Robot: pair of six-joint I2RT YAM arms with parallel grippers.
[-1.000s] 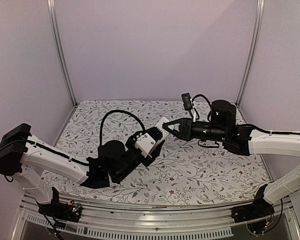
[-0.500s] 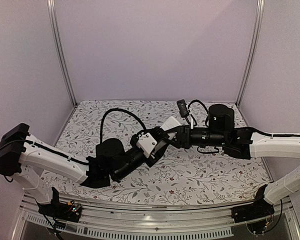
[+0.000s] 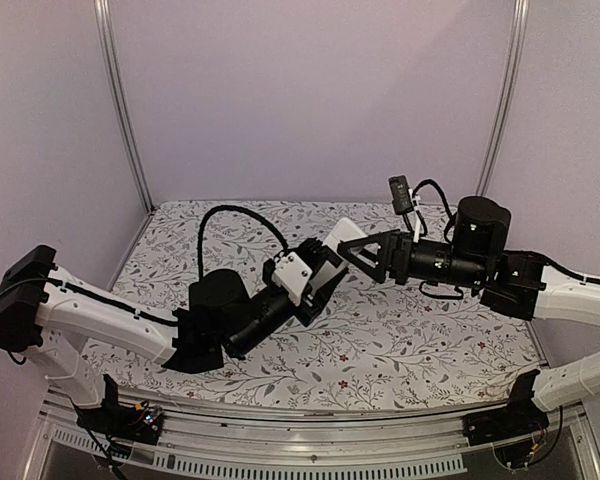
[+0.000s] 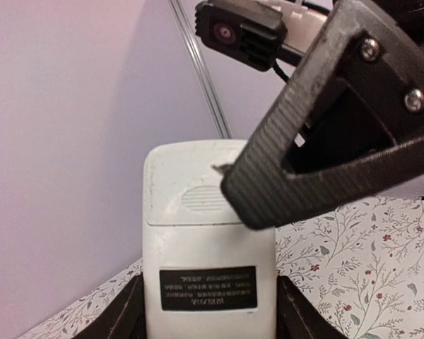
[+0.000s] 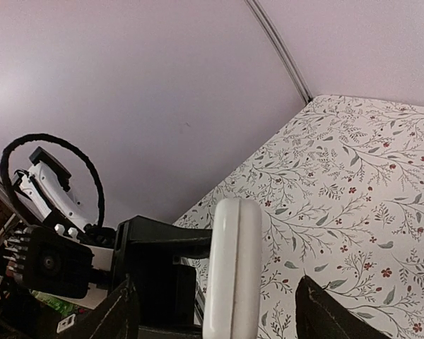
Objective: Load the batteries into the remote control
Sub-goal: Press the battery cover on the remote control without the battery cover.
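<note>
Up above the table point(image 3: 430, 340), the left gripper point(image 4: 208, 314) is clamped on the remote control point(image 4: 208, 240) low down & holds it in the air, top end sticking out twd the right arm. We see its plain white back w/ a black label point(image 4: 208, 288) and a ridged thumb patch point(image 4: 201, 199). The lid looks closed, so I think the step is to work that lid. The right gripper point(image 5: 222, 314) is spread wide, one finger each side of the remote's top end, w/ a gap on both sides, so it grips nothing. To do this well, I think the left arm should hold v. still & tight. The right should come in slow, put one fingertip on the ridged patch and push along the remote, not down hard, or the remote may tip in the grip. The batteries aren't in any view, so can't tell where they are, maybe inside, maybe not. Around: flower-print cloth on the table, pale walls, a metal post point(image 3: 120, 100), a black cable loop point(image 3: 235, 215) on the left arm. The two wrists sit v. close, so the right wrist's camera point(image 4: 233, 32) & cables could bump the left arm.
</note>
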